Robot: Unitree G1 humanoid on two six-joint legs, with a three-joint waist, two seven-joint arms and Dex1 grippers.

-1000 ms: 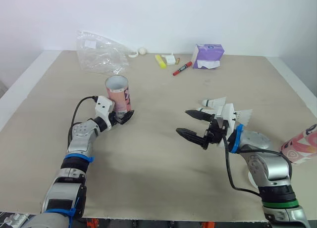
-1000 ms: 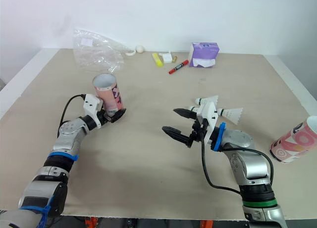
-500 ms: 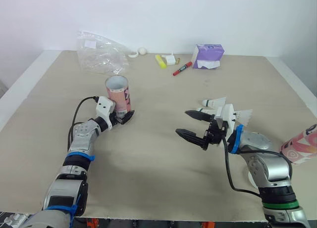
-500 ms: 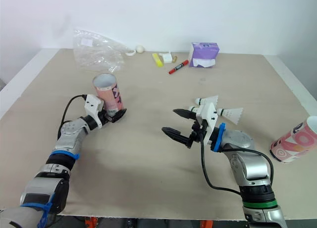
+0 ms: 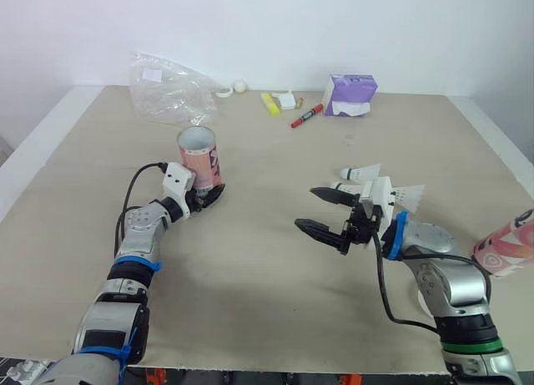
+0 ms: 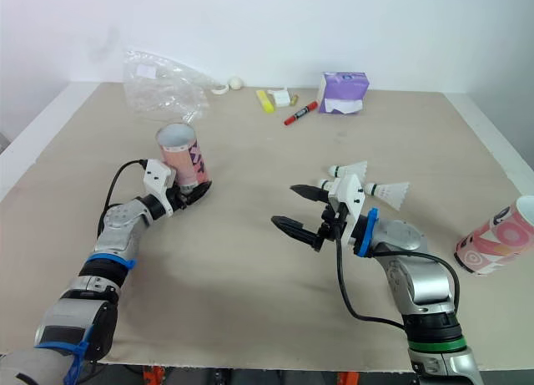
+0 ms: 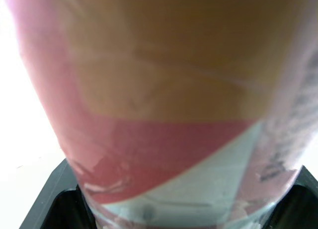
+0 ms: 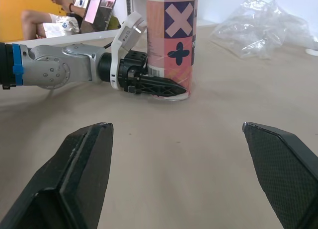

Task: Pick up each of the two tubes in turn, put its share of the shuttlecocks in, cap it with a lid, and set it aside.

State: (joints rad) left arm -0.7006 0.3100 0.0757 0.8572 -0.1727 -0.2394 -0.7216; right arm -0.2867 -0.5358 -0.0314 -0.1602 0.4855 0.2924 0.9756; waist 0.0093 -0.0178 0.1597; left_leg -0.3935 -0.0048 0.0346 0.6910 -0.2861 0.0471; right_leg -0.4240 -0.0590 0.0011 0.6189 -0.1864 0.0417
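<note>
The pink tube [image 5: 198,157] stands upright on the left half of the counter [image 5: 250,268], open mouth up; the left pincer [image 5: 212,194] is clamped on its base, one black finger on each side. In the left wrist view the tube wall sits right between the two fingers [image 7: 54,199], touching both; the right wrist view shows the same grip from across the counter, with one finger lying along the bottom of the tube [image 8: 171,40].

The second tube [image 6: 492,237] is way over at the right edge of the counter, well apart from the first one; it seems to be standing upright, though part of it is cut off.

Three shuttlecocks [image 5: 360,174] [image 5: 406,195] lie on their sides just behind the right pincer [image 5: 306,208], cork ends toward the robot's left. That pincer hangs a little above the counter near the middle, fingers spread wide with nothing in them, aimed at the pink tube.

Along the far edge there's a crumpled clear plastic bag [image 5: 167,88], a small white ball [image 5: 240,86], a yellow highlighter [image 5: 270,103], a red marker [image 5: 307,115] and a purple tissue box [image 5: 350,94]. The right wrist view also catches a seated person with a laptop [image 8: 102,13] in the background.
</note>
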